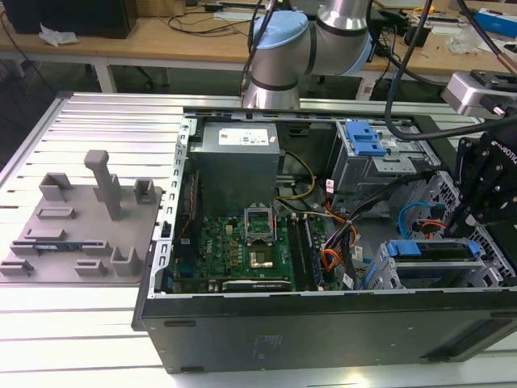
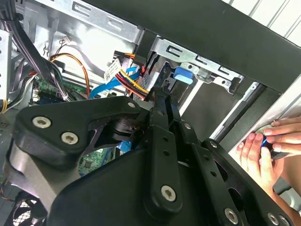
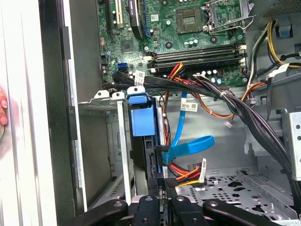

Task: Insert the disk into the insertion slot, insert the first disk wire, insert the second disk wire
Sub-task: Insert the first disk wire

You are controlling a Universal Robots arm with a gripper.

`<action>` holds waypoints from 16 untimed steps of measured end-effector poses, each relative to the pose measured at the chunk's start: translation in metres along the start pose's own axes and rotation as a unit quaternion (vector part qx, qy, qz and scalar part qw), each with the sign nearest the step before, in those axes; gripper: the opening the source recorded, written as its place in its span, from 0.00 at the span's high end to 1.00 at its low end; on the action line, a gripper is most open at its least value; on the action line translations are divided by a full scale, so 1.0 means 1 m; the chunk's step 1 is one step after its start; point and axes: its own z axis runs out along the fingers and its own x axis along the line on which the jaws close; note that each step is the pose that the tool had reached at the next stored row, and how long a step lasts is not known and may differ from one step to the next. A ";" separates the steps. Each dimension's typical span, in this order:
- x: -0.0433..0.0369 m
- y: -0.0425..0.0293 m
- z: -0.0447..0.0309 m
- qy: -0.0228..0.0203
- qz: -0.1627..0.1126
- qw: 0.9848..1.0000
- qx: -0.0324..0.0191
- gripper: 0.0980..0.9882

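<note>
the open computer case (image 1: 323,323) lies on its side, spanning the middle and right of the exterior view. the arm (image 1: 283,56) rises behind it at top centre. in the lower right, the disk (image 1: 440,250) sits inside the insertion slot (image 1: 386,275). the gripper (image 1: 462,220) hangs just above it, jaws pinched nearly together by the plug (image 3: 171,181) of the coloured wires; whether they grip it is unclear. a blue cable (image 3: 190,147) curls near. a hand (image 2: 263,150) rests outside the case.
</note>
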 end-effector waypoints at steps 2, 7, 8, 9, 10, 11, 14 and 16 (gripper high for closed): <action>0.0002 0.0003 0.0004 0.000 0.000 1.000 0.000 0.93; 0.0003 0.0008 0.0008 0.000 -0.003 1.000 0.004 0.93; 0.0003 0.0008 0.0011 0.000 -0.003 1.000 0.004 0.93; 0.0004 0.0007 0.0014 0.000 -0.003 1.000 0.004 0.93; 0.0006 0.0007 0.0016 0.000 -0.003 1.000 0.004 0.93; 0.0008 0.0007 0.0017 0.000 -0.003 1.000 0.004 0.93; 0.0014 0.0008 0.0024 0.000 -0.003 1.000 0.004 0.93; 0.0015 0.0009 0.0027 0.000 -0.004 1.000 0.004 0.93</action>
